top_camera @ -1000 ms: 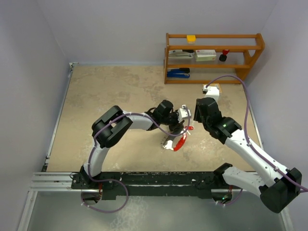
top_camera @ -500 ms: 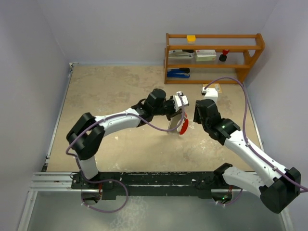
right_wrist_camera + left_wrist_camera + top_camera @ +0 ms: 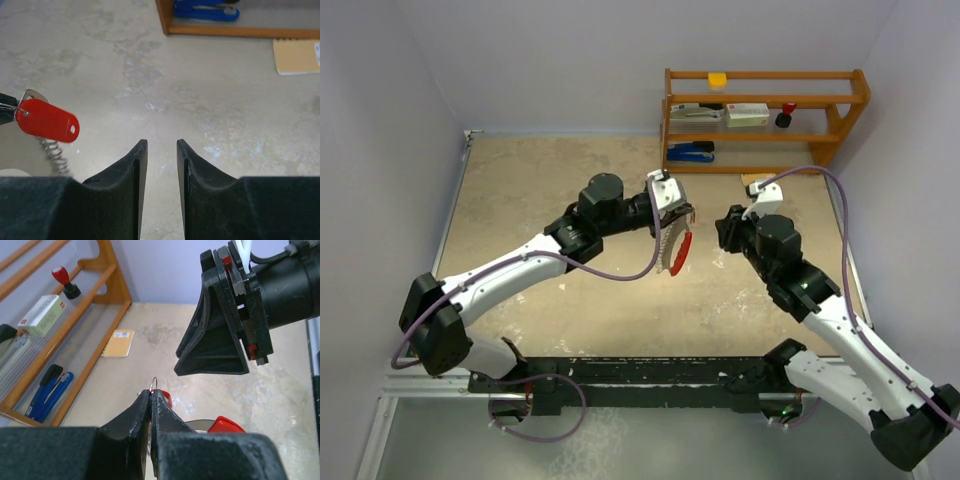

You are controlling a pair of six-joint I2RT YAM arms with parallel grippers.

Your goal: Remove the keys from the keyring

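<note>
My left gripper [image 3: 672,216] is shut on the thin wire ring [image 3: 154,384] of the keyring and holds it above the table. The red-and-white crescent fob [image 3: 677,252] hangs below it; it also shows in the left wrist view [image 3: 225,424]. In the right wrist view a small red tag [image 3: 47,121] with a silvery piece hangs from the wire at the left edge, above a coiled metal chain [image 3: 53,150]. My right gripper [image 3: 722,228] is open and empty, to the right of the keyring and facing it, with a gap between them [image 3: 160,146].
A wooden shelf [image 3: 765,122] stands at the back right, holding a blue stapler [image 3: 692,151], a white box [image 3: 747,113], a yellow block and a red-topped knob [image 3: 786,113]. A yellow notepad [image 3: 297,56] lies on the table in front of the shelf.
My left gripper has lifted the keyring off the table and raised it almost straight up; the fob now hangs free. My right gripper has closed a little and risen slightly.
</note>
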